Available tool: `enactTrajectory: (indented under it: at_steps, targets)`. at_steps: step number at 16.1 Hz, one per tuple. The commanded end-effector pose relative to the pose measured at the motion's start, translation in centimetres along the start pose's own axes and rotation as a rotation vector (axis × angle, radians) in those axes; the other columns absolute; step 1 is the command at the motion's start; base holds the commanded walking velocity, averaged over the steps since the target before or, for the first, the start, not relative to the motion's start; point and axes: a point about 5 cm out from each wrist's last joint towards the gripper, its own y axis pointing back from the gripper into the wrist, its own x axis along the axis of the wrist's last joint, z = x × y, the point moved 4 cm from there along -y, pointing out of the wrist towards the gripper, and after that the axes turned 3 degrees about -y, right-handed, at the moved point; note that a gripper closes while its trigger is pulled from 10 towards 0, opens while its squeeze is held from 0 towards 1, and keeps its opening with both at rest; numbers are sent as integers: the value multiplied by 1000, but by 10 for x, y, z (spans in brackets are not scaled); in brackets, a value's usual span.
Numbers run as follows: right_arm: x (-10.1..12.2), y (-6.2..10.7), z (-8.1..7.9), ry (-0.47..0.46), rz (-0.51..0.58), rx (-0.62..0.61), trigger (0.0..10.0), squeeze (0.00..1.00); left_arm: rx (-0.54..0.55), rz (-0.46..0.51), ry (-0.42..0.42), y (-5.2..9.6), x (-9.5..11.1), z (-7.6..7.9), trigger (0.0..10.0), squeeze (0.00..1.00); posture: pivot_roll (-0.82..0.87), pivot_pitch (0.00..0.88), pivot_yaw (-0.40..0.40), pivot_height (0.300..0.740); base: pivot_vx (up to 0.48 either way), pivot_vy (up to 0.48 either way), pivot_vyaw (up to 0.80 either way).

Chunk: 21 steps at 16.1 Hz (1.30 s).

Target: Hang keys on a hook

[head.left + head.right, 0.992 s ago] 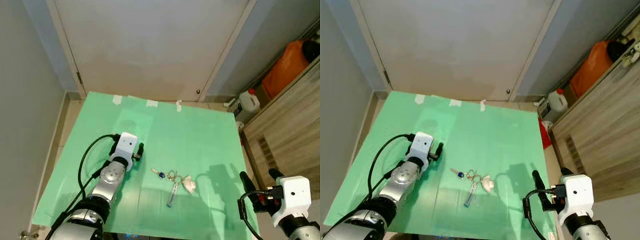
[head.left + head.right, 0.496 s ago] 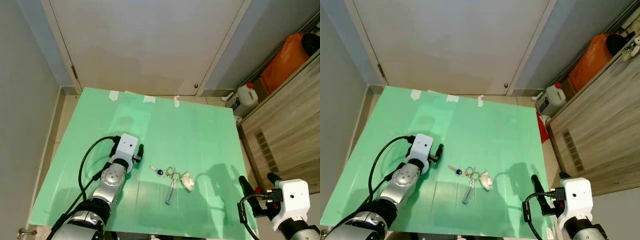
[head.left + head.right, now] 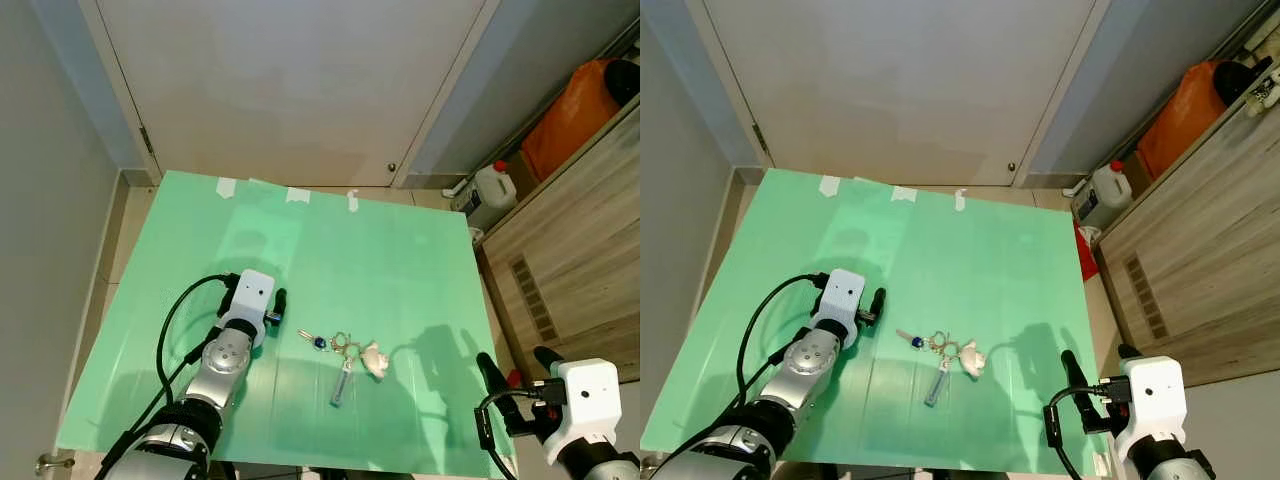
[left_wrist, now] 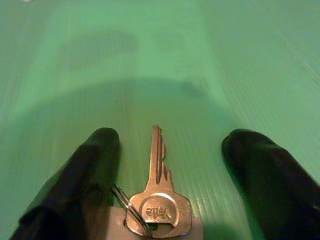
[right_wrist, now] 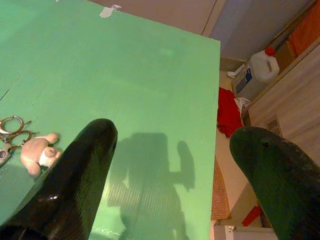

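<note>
While my left gripper (image 4: 165, 150) sits wide open on the mat (image 3: 400, 260), a key (image 4: 159, 200) lies between its fingers; keys (image 3: 345, 355) just right; right gripper (image 5: 180, 160) open too, empty, near-right corner.

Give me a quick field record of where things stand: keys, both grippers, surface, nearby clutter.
keys: bunch with a pale charm, lying flat on the green mat, not picked up
left gripper: open, low over the mat, one silver key between its fingers
right gripper: open, holding nothing, raised near the mat's right edge
background: closed door; white jug; orange bag
hook: none seen
</note>
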Motion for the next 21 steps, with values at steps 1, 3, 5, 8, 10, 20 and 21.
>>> enactTrajectory:
  at_steps: [1, 3, 5, 8, 10, 20, 21]
  targets:
    - [-2, 5, 3, 11, -21, -8, 10000, 0, -30, -70, 20, 6, -18, 11, 0, 0, -307, 267, -138, 740, 0, 0, 0]
    - [-3, 5, 3, 11, -23, -12, 10000, 0, -38, -71, 20, 6, -18, 12, 0, 0, -302, 265, -135, 740, 0, 0, 0]
    - [-4, 5, 3, 10, -25, -10, 10000, 0, -46, -64, 15, 5, -16, 11, 0, 0, -296, 264, -134, 740, 0, 0, 0]
    - [-7, 3, 2, 5, -26, -6, 10000, 0, -64, -54, 23, 7, -17, 13, 0, 184, -283, 257, -129, 740, 0, 0, 0]
    - [-9, 0, 3, 2, -22, 0, 10000, 0, -72, -32, 30, 7, -14, 13, 0, 298, -260, 233, -124, 740, 0, 0, 0]
    - [-4, -72, -22, -36, 71, 76, 10000, 0, -142, 331, -27, -1, 96, -2, 0, 0, -99, 69, -106, 740, 0, 0, 0]
    - [-3, -78, -25, -38, 79, 84, 10000, 0, -135, 338, -26, -2, 103, -6, 0, 0, -85, 59, -103, 740, 0, 0, 0]
